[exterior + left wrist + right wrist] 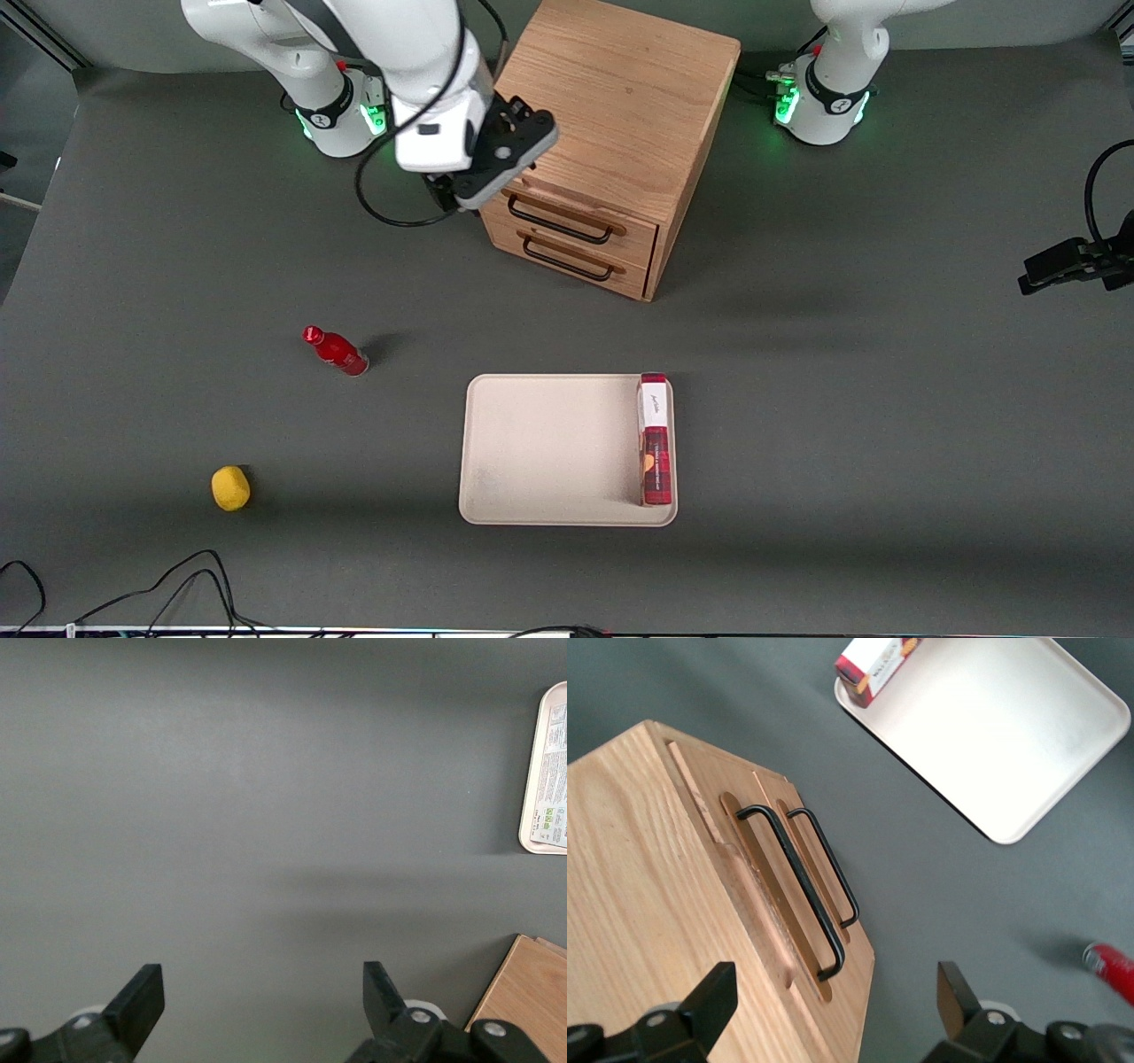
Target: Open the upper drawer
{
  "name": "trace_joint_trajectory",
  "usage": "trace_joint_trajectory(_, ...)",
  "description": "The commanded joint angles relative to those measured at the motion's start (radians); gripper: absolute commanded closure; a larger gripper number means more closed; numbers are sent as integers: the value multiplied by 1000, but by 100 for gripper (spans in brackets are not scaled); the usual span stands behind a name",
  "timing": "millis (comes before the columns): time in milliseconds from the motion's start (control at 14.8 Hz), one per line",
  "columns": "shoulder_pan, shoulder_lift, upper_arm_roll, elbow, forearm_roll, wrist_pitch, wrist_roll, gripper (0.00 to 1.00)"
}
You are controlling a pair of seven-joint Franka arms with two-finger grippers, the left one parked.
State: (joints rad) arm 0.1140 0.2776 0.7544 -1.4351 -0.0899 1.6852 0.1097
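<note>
Nearest the front camera we see a yellow ball (230, 488) on the dark counter (886, 399), toward the working arm's end. Farther from the camera stands a cream tray (540, 447), and a red and white box (655, 439) lies in it along the edge nearer the parked arm's end. A small red bottle (337, 351) stands upright on the counter, farther from the camera than the ball and well apart from the tray.

Farther still we find the oak cabinet (620, 97), turned at an angle. Its upper drawer (576, 211) sits shut, flush with the cabinet front, just above the lower drawer (567, 252). Each front carries a wide black wire handle; we mark the upper handle (793, 890) and the lower handle (826, 864) in the right wrist view.

Our gripper (456, 197) hangs well above the cabinet's front corner at the working arm's end, clear of the upper handle. In the right wrist view its fingers (713, 997) stand wide apart and hold nothing, with the cabinet's corner showing between them.
</note>
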Motion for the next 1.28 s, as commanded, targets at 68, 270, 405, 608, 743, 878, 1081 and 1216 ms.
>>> trace_joint_trajectory(68, 12, 130, 65, 104, -79, -30, -114, 0)
trace_joint_trajectory(270, 7, 144, 66, 93, -73, -30, -231, 0)
trace_joint_trajectory(405, 1, 156, 65, 75, -73, -30, -268, 0)
trace_joint_trajectory(608, -4, 189, 57, 45, -73, -30, -308, 0)
trace_joint_trajectory(743, -2, 222, 57, 38, -73, -30, -311, 0)
trace_joint_trajectory(878, -1, 224, 54, 6, -73, -21, -311, 0)
trace_joint_trajectory(1081, -1, 242, 52, -10, -73, -16, -328, 0)
trace_joint_trajectory(1216, -1, 258, 52, -14, -73, 8, -329, 0)
